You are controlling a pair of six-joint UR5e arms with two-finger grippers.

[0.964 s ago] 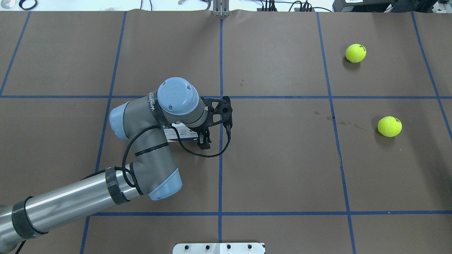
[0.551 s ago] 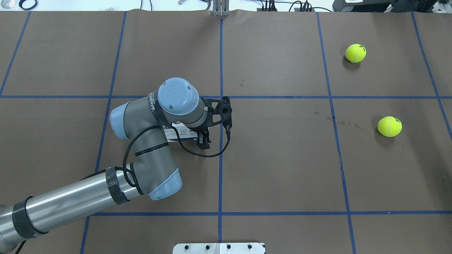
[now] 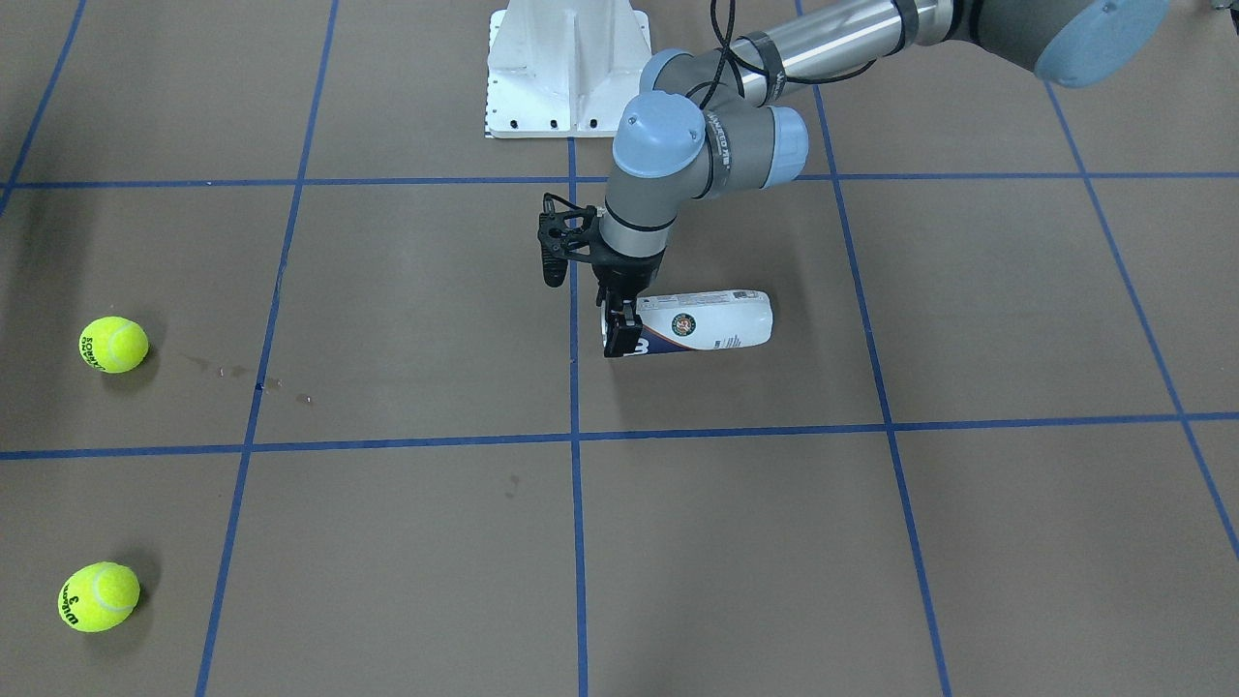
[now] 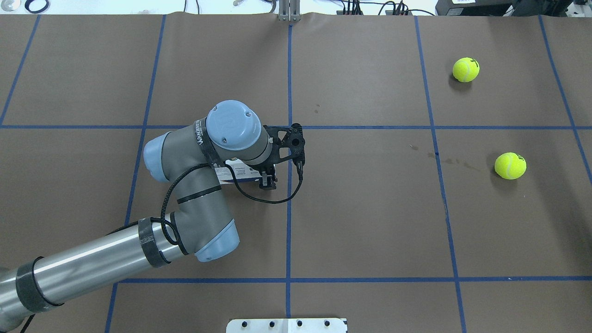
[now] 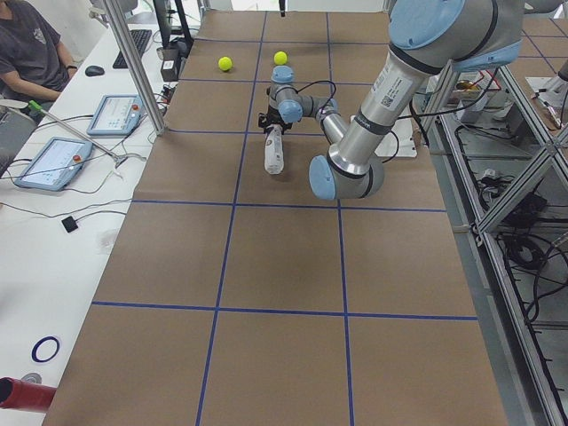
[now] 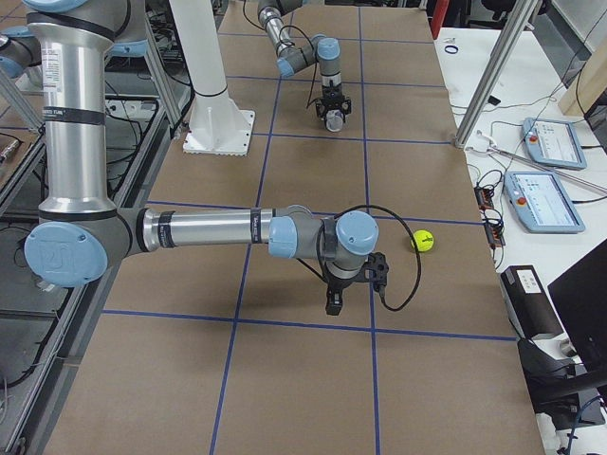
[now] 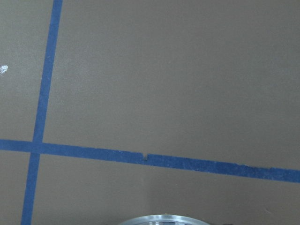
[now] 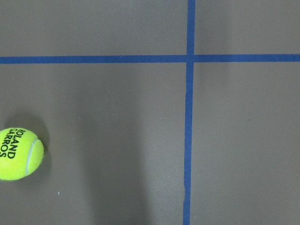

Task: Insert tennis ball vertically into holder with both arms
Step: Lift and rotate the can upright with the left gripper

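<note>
The holder [image 3: 716, 327] lies on its side on the brown table, white label up, left of the centre line in the overhead view [image 4: 238, 172]. My left gripper [image 3: 619, 337] [image 4: 267, 181] points straight down, closing on the holder's end nearest the centre line. The left wrist view shows only the holder's silver rim [image 7: 161, 219] at the bottom edge. Two yellow tennis balls [image 4: 465, 69] [image 4: 510, 165] rest far to the right. My right gripper [image 6: 334, 303] hangs above the table near one tennis ball [image 6: 422, 241]; I cannot tell whether it is open or shut.
Blue tape lines grid the brown table cover. The white pedestal [image 3: 566, 68] stands at the robot's edge. A seated person [image 5: 31, 44] and tablets [image 5: 51, 162] are beside the table's far side. The right wrist view looks down on a ball [image 8: 18, 153].
The left gripper's fingers and the holder's end have shifted slightly away from the robot. The balls have not moved.
</note>
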